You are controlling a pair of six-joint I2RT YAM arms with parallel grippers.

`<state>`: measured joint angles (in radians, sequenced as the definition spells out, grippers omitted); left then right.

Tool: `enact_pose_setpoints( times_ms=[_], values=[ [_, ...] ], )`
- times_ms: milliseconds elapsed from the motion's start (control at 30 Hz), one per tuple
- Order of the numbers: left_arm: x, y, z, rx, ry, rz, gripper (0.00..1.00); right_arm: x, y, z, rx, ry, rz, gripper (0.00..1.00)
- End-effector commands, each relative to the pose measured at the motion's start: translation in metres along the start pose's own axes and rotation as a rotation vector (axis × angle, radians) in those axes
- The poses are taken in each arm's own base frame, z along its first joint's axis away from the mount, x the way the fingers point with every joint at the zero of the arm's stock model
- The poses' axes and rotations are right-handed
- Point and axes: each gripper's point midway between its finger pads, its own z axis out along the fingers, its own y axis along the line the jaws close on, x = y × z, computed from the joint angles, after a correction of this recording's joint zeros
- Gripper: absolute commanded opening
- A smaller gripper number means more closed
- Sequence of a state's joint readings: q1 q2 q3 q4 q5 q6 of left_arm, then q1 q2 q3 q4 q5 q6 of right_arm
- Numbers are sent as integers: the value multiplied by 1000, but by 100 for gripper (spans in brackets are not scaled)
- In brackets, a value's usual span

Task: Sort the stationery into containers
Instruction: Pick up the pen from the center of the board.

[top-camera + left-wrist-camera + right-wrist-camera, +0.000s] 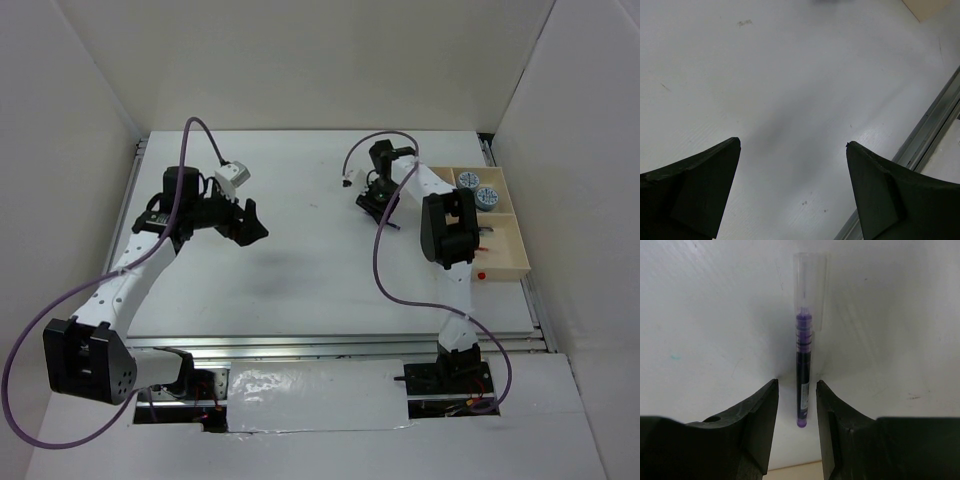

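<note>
Right wrist view: a thin pen (803,355), with a dark purple barrel under a clear cap, is seen lying on the white table (700,315), left of the beige tray (505,268). It is straddled by the right gripper (797,383), its jaws narrowed with slim gaps left on both sides and nothing clamped. The left gripper (792,143) is spread wide and empty.

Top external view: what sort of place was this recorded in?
Probably a lab robot cell rather than a home or office: a white table boxed in by plain white panels, a cabled left arm and right arm mounted at its near edge, and one divided beige tray.
</note>
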<state>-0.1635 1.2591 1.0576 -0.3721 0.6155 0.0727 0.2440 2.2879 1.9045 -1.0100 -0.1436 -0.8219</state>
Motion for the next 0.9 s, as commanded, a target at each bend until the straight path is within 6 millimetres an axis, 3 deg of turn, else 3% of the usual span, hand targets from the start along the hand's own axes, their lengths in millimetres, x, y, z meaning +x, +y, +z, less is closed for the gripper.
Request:
enact_pose_setpoints(
  times_ms=[0,300,533,867],
  values=[
    [-11,-2,-2,28,-43,4,99,-13,-11,-6,8,-49,-14,43],
    [-19,7,-7,11,-56,2,99,-18,0,-1,-40,-17,-71,36],
    [-27,13,-9,9,-56,-8,99,-20,2,3,-59,23,-74,16],
    [-30,10,-20,-6,-73,7,99,-22,17,11,-60,77,-76,21]
  ],
)
